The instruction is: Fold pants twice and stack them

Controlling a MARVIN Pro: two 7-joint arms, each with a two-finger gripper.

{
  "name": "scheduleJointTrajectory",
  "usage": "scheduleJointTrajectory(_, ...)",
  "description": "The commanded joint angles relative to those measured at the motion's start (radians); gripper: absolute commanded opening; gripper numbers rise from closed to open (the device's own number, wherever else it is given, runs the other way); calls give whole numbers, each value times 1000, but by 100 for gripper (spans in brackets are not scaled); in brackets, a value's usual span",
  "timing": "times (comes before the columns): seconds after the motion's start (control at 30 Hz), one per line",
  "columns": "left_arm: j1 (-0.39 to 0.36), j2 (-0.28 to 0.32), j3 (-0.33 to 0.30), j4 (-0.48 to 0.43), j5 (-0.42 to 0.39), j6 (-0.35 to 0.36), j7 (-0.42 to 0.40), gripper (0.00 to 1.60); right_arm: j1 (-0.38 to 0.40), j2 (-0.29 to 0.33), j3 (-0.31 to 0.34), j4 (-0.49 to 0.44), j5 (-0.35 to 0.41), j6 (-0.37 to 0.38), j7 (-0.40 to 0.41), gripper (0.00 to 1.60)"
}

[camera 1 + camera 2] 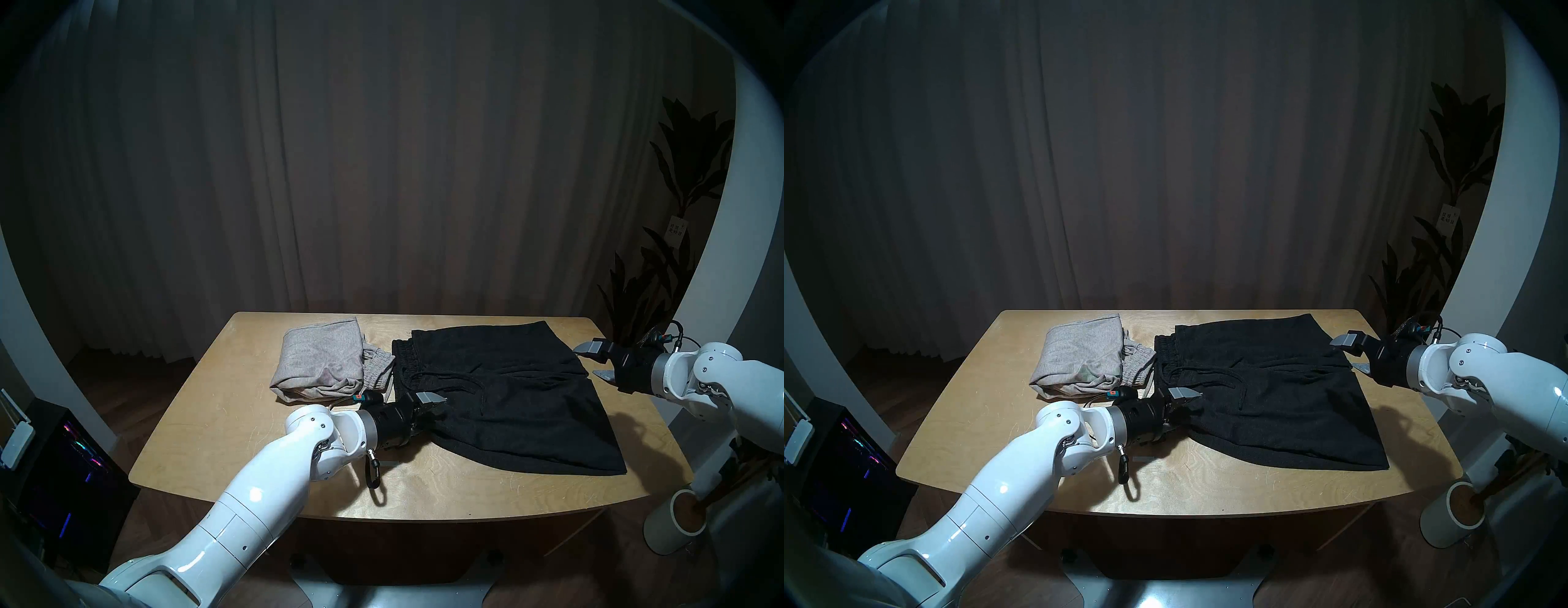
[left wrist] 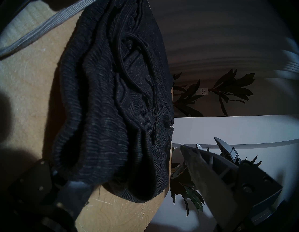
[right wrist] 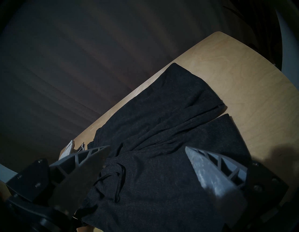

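Grey pants (image 1: 319, 361): lying folded on the tabletop (image 1: 220, 407), just beyond the left claw (image 1: 426, 414); this half is looking done.
Black pants (image 1: 509, 390): lying spread flat between the two claws; both folds and the stacking are remaining.
Left claw: standing wide open at the near waistband corner, cloth sitting between its fingers, not yet pinched.
Right claw (image 1: 592, 361): hanging open and empty, just above the leg hems.

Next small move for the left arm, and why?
Probably close the left gripper on the near waistband corner of the flat black knit drawstring shorts: its fingers sit open around that bunched edge, while the folded grey knit pair lies finished beside.
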Motion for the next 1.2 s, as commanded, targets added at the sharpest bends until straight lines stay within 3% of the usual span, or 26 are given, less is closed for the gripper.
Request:
scheduleJointTrajectory(0.0,5,-4,14,14,7,2,5,160,13,4,26,15,-6,55,5,160)
scheduleJointTrajectory(1.17,5,-18,20,26,16,-6,7,160,6,4,31,195,-70,350,15,160)
